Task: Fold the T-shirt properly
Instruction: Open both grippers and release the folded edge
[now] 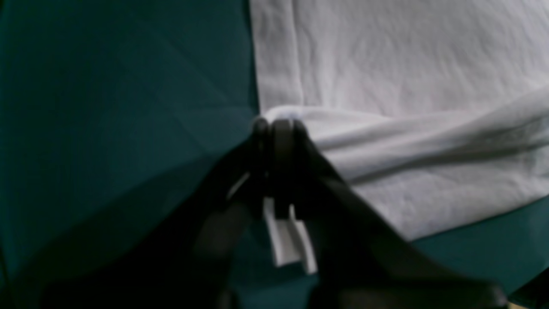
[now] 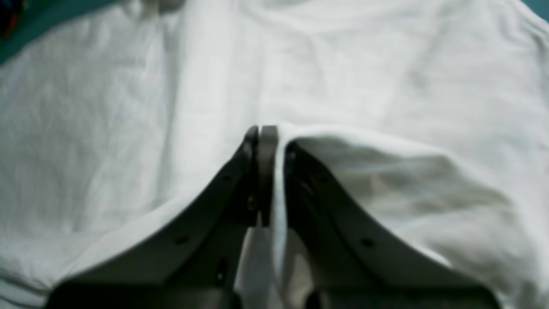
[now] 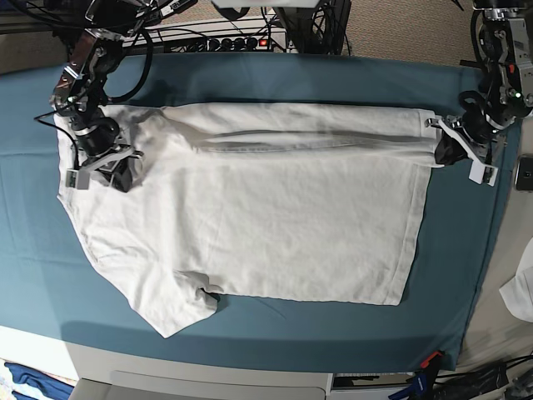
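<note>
The white T-shirt (image 3: 266,225) lies spread across the teal tablecloth (image 3: 333,83), one sleeve pointing at the front left. Its far long edge is lifted into a narrow fold running between the two arms. At the view's left end my right gripper (image 3: 123,167) is shut on the shoulder end of that fold. The right wrist view shows the gripper (image 2: 268,131) pinching a raised ridge of the T-shirt (image 2: 386,64). On the other side my left gripper (image 3: 441,146) is opening at the hem corner. In the left wrist view the gripper (image 1: 278,124) meets the T-shirt (image 1: 407,64) at the cloth's edge.
Cables and a power strip (image 3: 225,42) run behind the table's far edge. A white cloth (image 3: 520,292) and a small dark device (image 3: 525,172) sit off the right side. Bare teal tablecloth (image 1: 107,107) borders the shirt at the front and right.
</note>
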Controlling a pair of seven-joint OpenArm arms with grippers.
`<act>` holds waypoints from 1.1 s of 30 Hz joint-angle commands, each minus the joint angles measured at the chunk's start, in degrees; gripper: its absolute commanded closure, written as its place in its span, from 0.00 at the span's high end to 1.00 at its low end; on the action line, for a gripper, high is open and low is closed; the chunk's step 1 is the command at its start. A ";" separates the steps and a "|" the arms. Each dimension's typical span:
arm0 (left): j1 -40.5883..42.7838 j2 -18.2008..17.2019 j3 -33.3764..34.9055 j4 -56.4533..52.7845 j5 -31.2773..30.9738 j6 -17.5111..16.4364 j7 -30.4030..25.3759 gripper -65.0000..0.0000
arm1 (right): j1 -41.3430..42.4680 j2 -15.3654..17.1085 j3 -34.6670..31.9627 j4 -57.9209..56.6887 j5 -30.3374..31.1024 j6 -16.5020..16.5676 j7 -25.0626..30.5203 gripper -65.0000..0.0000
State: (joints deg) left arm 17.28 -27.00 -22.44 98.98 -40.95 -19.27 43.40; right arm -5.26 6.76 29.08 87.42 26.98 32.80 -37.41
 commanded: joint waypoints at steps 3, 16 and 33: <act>-0.46 -1.14 -0.44 0.81 0.35 0.20 -1.46 0.07 | 0.83 0.87 0.09 1.01 -0.83 0.35 2.10 0.00; 0.61 -6.03 -6.08 3.02 5.53 8.55 0.68 0.52 | -0.92 2.45 25.83 1.07 14.34 -0.66 -10.23 0.46; 6.71 -6.49 -10.86 3.48 -0.28 2.71 2.27 0.52 | -13.75 2.27 29.00 0.96 23.17 -1.73 -13.31 0.46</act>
State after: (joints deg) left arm 24.10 -32.38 -32.71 101.51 -40.80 -16.51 46.63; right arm -18.90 7.92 57.76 87.44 48.99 30.85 -51.83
